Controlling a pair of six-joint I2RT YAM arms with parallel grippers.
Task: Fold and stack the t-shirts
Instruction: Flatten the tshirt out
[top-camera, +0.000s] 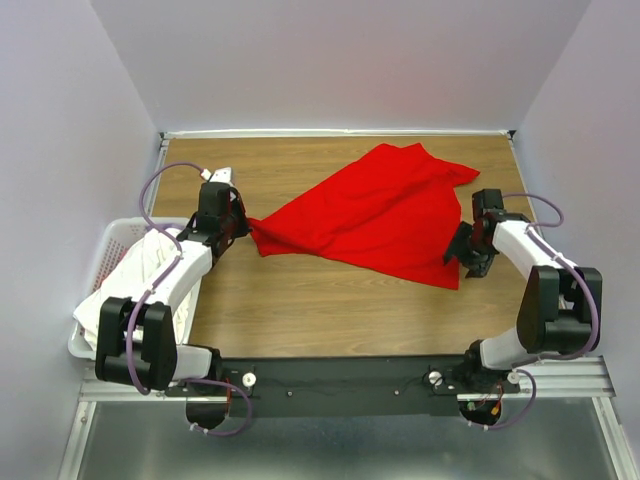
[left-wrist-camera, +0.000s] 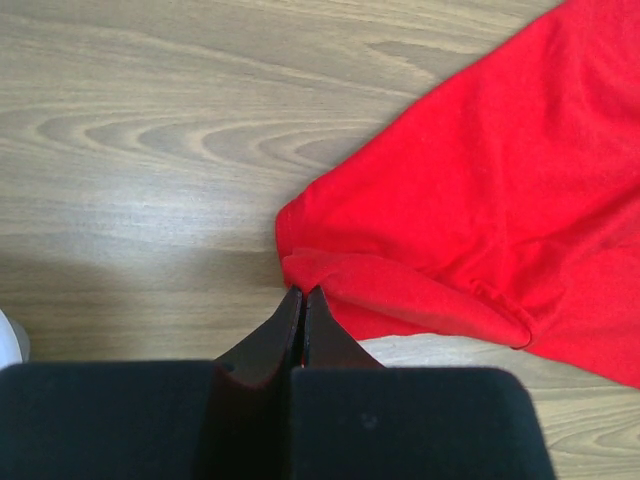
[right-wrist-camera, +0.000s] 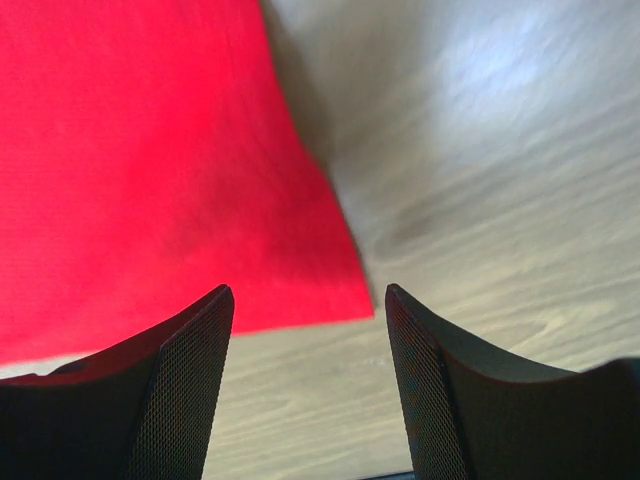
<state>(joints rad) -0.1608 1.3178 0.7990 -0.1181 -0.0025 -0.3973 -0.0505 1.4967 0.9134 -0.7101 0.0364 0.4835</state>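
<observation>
A bright red t-shirt (top-camera: 370, 215) lies spread and rumpled on the wooden table. Its left end is drawn to a point at my left gripper (top-camera: 243, 226). In the left wrist view the left gripper (left-wrist-camera: 303, 292) is shut, with its tips pinching a folded edge of the red t-shirt (left-wrist-camera: 480, 200). My right gripper (top-camera: 463, 262) is open at the shirt's near right corner. In the right wrist view the right gripper (right-wrist-camera: 308, 292) hangs just above the table, and the corner of the red t-shirt (right-wrist-camera: 150, 170) lies between its fingers, not held. White t-shirts (top-camera: 140, 285) lie heaped in the basket.
A white plastic laundry basket (top-camera: 100, 255) stands at the table's left edge, beside the left arm. Walls close in the table on the left, back and right. Bare wood (top-camera: 330, 310) shows in front of the shirt.
</observation>
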